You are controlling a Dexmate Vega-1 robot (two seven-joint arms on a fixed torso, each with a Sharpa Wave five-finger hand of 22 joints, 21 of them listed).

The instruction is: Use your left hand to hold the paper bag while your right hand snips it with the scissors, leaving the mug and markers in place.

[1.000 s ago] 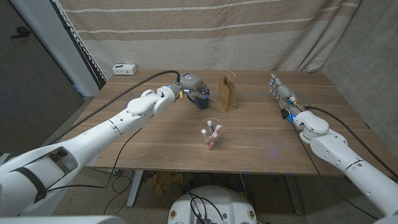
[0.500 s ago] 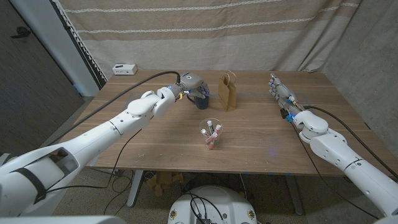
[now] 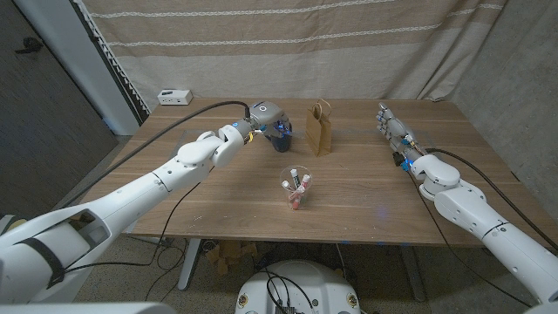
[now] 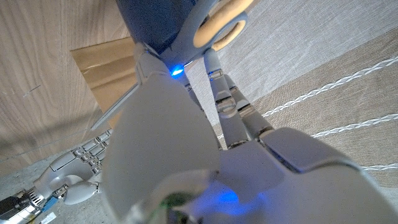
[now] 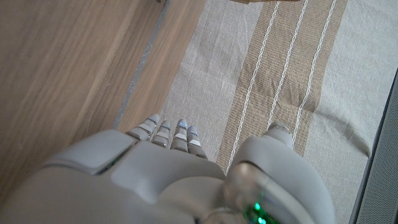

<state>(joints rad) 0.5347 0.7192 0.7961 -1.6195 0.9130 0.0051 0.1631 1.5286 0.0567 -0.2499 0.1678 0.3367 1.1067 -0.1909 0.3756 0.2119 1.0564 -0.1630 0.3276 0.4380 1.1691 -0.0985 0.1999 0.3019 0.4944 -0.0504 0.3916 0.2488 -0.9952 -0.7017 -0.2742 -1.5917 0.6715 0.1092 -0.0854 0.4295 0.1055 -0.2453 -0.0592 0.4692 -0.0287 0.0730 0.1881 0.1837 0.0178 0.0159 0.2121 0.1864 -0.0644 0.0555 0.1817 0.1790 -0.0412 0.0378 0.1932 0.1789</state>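
Since the earlier frames, the left hand has been shifted slightly toward the far edge of the wooden table, over the dark blue mug, while the right hand has been left where it was, well apart at the right side. In the left wrist view, the scissors are seen with cream handles standing in the mug, close beyond the left hand's fingers; those fingers are closed on something. The right hand's fingers are seen extended side by side, with nothing held. The paper bag stands upright just beside the mug, untouched and uncut. The markers are kept in their clear cup, nearer the robot. Judged from this, the task is barely begun: the bag is not yet held, and the scissors have not yet been taken by the right hand
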